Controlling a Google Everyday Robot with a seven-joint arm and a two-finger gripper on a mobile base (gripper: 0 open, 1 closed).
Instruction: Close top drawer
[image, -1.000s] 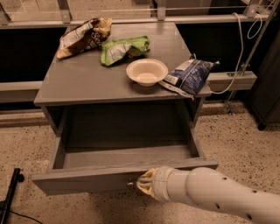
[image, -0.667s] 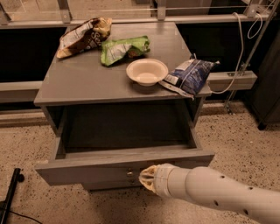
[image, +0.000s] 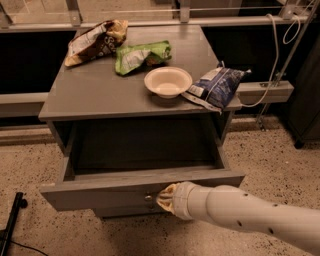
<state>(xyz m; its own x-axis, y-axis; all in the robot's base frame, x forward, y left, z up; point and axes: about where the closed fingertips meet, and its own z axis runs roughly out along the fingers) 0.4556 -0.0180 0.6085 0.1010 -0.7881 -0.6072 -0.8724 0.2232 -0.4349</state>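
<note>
The top drawer (image: 100, 192) of the grey cabinet (image: 100, 92) stands pulled out toward me, its inside empty. Its flat grey front panel carries a small round metal knob (image: 148, 198) near the middle. My gripper (image: 164, 198) comes in from the lower right on a white arm and rests against the front panel, right beside the knob.
On the cabinet top lie a brown chip bag (image: 95, 41), a green bag (image: 141, 56), a white bowl (image: 168, 81) and a blue bag (image: 216, 87) overhanging the right edge. A white cable (image: 272, 65) hangs at the right. A black stand (image: 12, 220) sits on the floor at left.
The drawer front has slid back toward the cabinet, so less of the drawer's inside shows. My gripper has moved forward with it, staying against the panel by the knob.
</note>
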